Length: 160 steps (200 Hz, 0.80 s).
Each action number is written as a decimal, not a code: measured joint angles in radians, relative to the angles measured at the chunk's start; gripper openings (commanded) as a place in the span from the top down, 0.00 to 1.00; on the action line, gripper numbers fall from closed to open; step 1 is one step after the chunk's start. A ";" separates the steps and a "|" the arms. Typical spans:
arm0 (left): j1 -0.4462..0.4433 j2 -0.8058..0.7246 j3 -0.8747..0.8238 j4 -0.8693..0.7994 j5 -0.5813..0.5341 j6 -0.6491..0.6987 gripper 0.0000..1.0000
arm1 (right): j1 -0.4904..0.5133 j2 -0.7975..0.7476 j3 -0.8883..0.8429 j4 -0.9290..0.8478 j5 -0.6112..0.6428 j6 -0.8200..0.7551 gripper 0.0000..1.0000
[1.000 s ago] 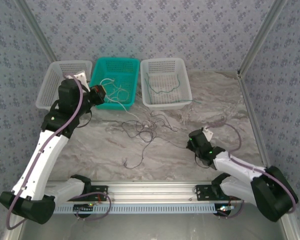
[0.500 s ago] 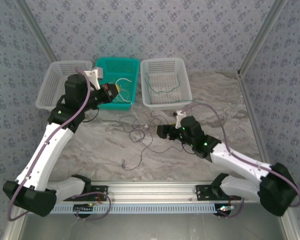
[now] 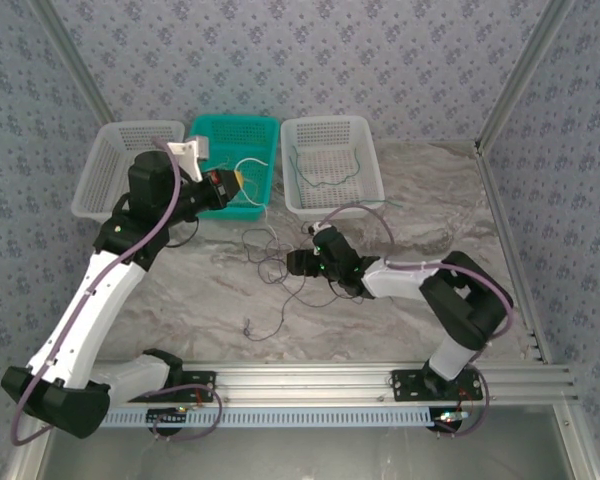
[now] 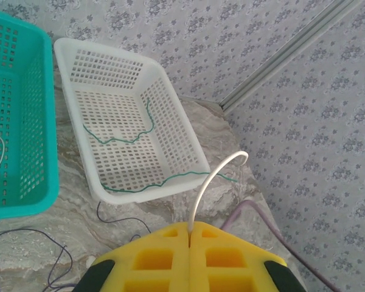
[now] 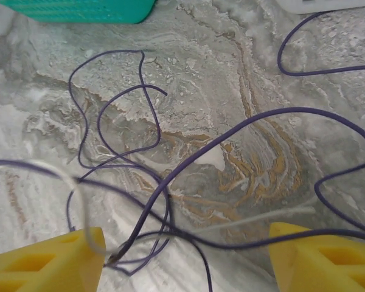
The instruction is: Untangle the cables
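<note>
Repositioning of the right claw (image 3: 296,263): within the last second it has swung from the right of the marbled surface (image 3: 430,200) into the knot of hair-thin purple cables (image 5: 231,129). Its yellow fingers stand apart astride several strands, so a pinch-and-pull looks imminent. The left claw (image 4: 188,234), clamped on a springy pale cable (image 4: 205,184), hangs over the teal basket (image 3: 230,120). A green cable (image 4: 118,140) lies in loose waves inside the perforated white basket (image 4: 176,121).

- Your marble tabletop (image 3: 430,200) carries three baskets at its far edge: left white basket (image 3: 98,170), teal basket (image 3: 235,125), right white basket (image 3: 325,125).
- Tangled purple cables (image 3: 270,268) lie mid-tabletop.
</note>
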<state>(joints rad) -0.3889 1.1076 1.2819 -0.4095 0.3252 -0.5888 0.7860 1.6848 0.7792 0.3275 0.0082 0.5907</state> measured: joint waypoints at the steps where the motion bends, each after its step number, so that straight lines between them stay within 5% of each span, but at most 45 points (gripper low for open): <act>1: 0.000 0.000 0.000 0.000 0.000 0.000 0.95 | 0.000 0.002 0.000 0.002 0.001 0.001 0.49; 42: 0.000 -0.011 0.000 -0.011 -0.011 0.001 0.95 | -0.008 0.073 0.002 0.111 -0.008 0.056 1.00; 96: 0.027 -0.034 0.000 -0.111 -0.106 0.015 1.00 | -0.043 0.038 -0.127 0.163 0.021 0.135 1.00; 160: 0.470 -0.035 0.033 -0.222 -0.104 0.013 1.00 | -0.188 -0.258 -0.306 0.077 0.091 0.186 1.00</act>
<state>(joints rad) 0.0807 1.0729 1.3148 -0.6315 0.2214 -0.5755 0.5980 1.4265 0.4736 0.4046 0.0994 0.7765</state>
